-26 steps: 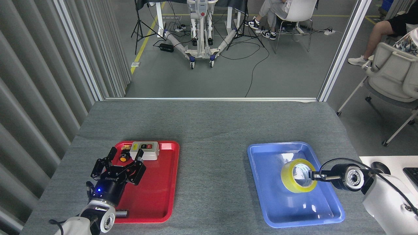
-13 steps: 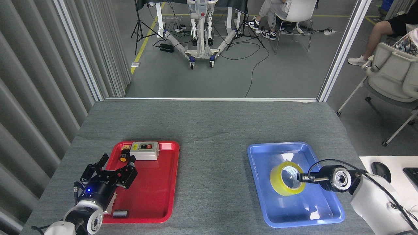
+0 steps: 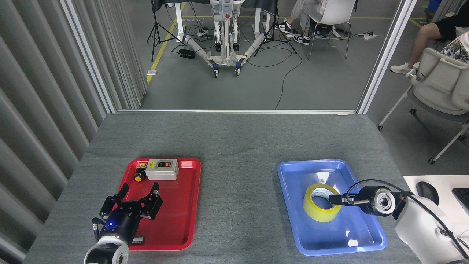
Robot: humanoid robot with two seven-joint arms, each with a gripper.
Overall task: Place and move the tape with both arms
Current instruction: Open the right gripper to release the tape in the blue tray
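Tape point(image 3: 321, 202) lies in the blue tray point(image 3: 362, 240), lower right of frame, its rim pinched by the right gripper point(image 3: 334, 199). Left gripper point(image 3: 138, 192) hangs spread open over the red tray point(image 3: 183, 205), lower left.

Robotics lab: grey test table point(image 3: 234, 139), tripods point(image 3: 157, 29), floor cables point(image 3: 285, 77), wheeled rig point(image 3: 225, 55), seated person point(image 3: 436, 33).

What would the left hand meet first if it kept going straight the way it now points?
Probably the small black and orange knob or the grey switch box beside it, at the far end of the red tray. The open left hand points up the tray toward them. Its height above the tray is unclear, so it might pass over.
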